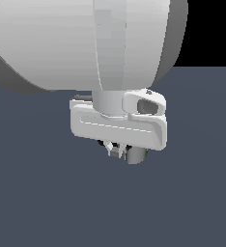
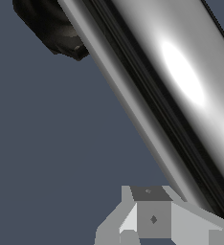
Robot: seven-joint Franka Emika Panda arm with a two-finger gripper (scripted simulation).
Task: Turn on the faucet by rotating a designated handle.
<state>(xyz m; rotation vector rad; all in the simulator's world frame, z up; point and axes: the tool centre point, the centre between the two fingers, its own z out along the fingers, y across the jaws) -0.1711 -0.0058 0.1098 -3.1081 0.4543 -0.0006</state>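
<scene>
**Claw low over the chrome handle, jaw state unclear**

In the exterior view you see the white robot arm (image 1: 86,43) filling the upper part of the frame, with its pale wrist housing (image 1: 119,126) hanging below it. Under that housing the claw (image 1: 116,149) shows only as a small dark and light cluster, mostly hidden by the housing. Just beside it, toward the exterior view's right, a grey rounded end (image 1: 135,155) peeks out; it looks like the flat round end of the handle, though so little shows that you cannot be sure. Everything sits over a plain blue-grey surface (image 1: 47,193).

The wrist view puts you very close to the handle (image 2: 181,81). It is a shiny chrome cylinder that runs diagonally across the frame, with a bright highlight along it and dark lines along one side. Past one end of the bar you see a black rough-looking lump (image 2: 51,28), part of the faucet where the handle joins it. Both grey fingers (image 2: 152,217) of the claw show at the frame's edge, close against the bar; whether they touch it you cannot tell.

You cannot tell whether the claw is open or closed: both fingers show only in part in the wrist view, and the exterior view hides the jaws.
</scene>
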